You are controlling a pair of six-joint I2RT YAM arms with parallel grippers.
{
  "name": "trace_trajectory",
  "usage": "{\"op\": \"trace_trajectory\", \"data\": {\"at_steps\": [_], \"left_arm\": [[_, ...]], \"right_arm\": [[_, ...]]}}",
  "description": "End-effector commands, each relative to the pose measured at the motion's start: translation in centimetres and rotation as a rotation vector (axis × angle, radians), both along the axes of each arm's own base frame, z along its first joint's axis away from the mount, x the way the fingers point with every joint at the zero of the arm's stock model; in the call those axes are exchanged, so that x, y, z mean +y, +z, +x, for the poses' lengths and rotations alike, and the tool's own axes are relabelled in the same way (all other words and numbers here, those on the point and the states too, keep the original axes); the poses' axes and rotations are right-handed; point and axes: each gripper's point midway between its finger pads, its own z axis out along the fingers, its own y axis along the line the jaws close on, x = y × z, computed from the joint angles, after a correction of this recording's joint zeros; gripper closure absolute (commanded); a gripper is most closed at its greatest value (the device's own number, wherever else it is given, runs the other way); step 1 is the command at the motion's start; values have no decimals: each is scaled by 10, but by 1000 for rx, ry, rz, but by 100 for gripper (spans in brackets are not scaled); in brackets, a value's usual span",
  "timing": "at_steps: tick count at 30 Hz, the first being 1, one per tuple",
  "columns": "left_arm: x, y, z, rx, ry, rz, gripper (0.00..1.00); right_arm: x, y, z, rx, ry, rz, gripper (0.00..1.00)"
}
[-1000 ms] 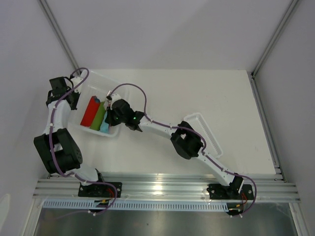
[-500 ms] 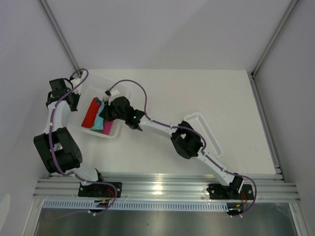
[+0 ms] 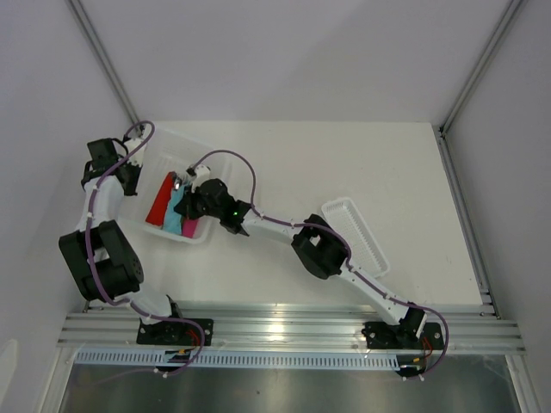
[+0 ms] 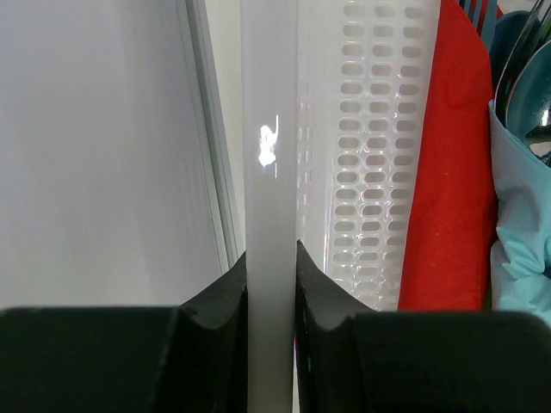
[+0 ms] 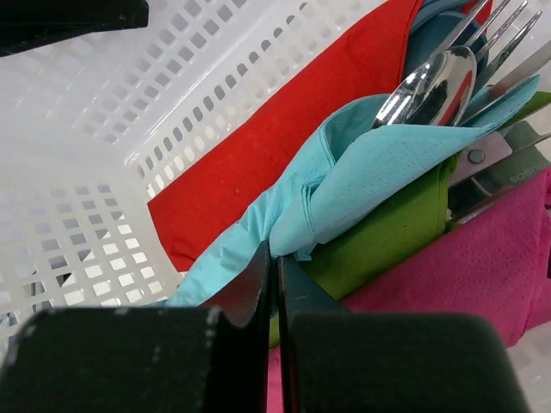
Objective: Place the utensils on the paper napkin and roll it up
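The teal paper napkin [image 5: 370,181] is rolled round the utensils, a silver spoon [image 5: 430,86] and fork tines. It lies in a white slotted basket [image 3: 195,238] on top of a green roll [image 5: 387,241], between a red roll [image 5: 275,129] and a pink roll [image 5: 448,275]. My right gripper [image 5: 275,254] is shut on a fold of the teal napkin [image 3: 176,209]. My left gripper [image 4: 271,258] is shut on the basket's left rim [image 4: 269,155], at the far left of the top view [image 3: 129,175].
The red roll [image 4: 448,172] lies along the basket wall nearest my left gripper. A second white slotted tray [image 3: 357,232] lies right of centre, beside my right arm. A metal frame post runs close behind the basket's left side.
My right gripper has drawn the teal roll left toward the red roll. It now covers the green roll and bares the pink one. The left gripper has held still.
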Motion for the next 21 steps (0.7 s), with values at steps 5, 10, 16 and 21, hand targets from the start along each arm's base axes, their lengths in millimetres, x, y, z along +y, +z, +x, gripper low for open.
{"op": "trace_trajectory", "data": {"at_steps": [5,10,16,21], "left_arm": [[13,-39,-22,152,28,11,99],[15,-40,-21,154,28,10,99],[18,-38,-19,146,38,10,99],[23,-35,-20,141,51,10,99]], "right_arm": [[-12,-6,1,82,-78,-54,100],[-17,-15,0,119,-115,-93,95],[-26,-19,5,143,-177,-154,89],[-32,-19,9,159,-228,-190,80]]}}
